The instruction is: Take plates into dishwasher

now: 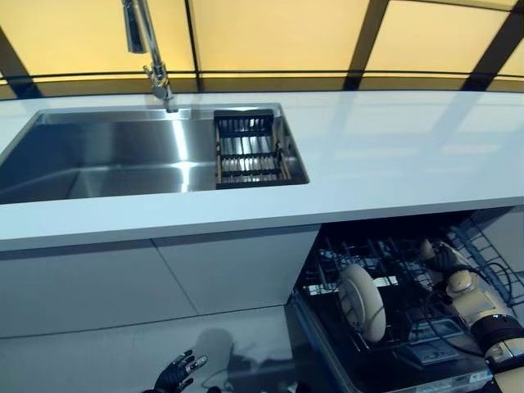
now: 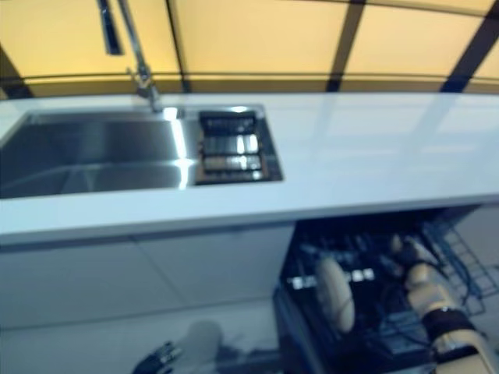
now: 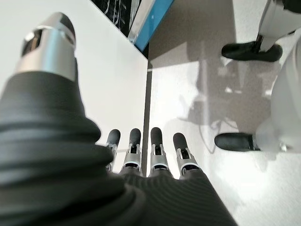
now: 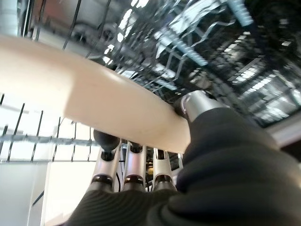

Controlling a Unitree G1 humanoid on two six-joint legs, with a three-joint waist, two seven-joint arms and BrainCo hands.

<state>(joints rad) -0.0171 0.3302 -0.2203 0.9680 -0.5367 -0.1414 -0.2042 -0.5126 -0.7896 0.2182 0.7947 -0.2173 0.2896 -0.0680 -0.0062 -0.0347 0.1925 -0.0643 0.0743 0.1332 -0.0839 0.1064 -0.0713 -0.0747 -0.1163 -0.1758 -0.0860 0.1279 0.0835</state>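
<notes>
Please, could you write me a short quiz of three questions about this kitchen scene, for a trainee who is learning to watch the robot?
1. True or false: the robot's left hand holds a plate.
2. Where does the cream round plate stand on its edge? A: in the steel sink. B: on the white countertop. C: in the dark wire rack of the open dishwasher.
3. Fill in the missing word: in the right wrist view, the thumb and fingers of the right hand pinch the rim of a second cream ____.

Key: 1 false, the left hand hangs open near the floor; 2 C; 3 plate.
</notes>
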